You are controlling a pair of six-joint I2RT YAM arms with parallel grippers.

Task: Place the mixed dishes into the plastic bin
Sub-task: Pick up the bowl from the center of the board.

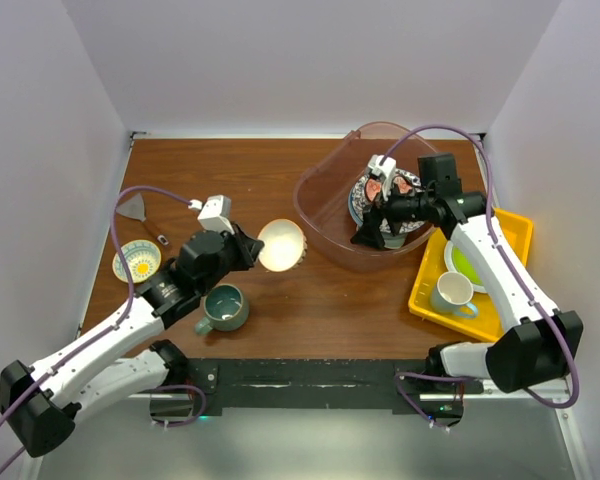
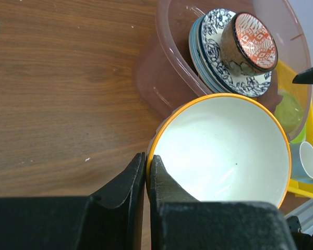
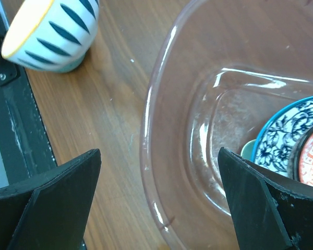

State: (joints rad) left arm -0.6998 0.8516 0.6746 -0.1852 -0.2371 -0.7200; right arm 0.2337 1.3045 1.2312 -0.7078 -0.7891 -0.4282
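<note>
My left gripper (image 2: pixel 147 166) is shut on the rim of a yellow-edged bowl (image 2: pixel 224 151) that is white inside and teal-striped outside (image 3: pixel 52 31). The bowl is held up in the air just left of the plastic bin (image 1: pixel 315 215). The bin holds a stack of blue-patterned plates (image 2: pixel 214 67) with a red patterned bowl (image 2: pixel 250 44) on top. My right gripper (image 3: pixel 159 153) is open and hovers over the bin, holding nothing. A grey-teal mug (image 1: pixel 223 307) and a small yellow-patterned bowl (image 1: pixel 138 260) stand on the table at the left.
A yellow tray (image 1: pixel 510 235) at the right holds a lime-green plate (image 1: pixel 465 262) and a white mug (image 1: pixel 452 292). A spatula (image 1: pixel 135 210) lies at the far left. White walls enclose the table on three sides.
</note>
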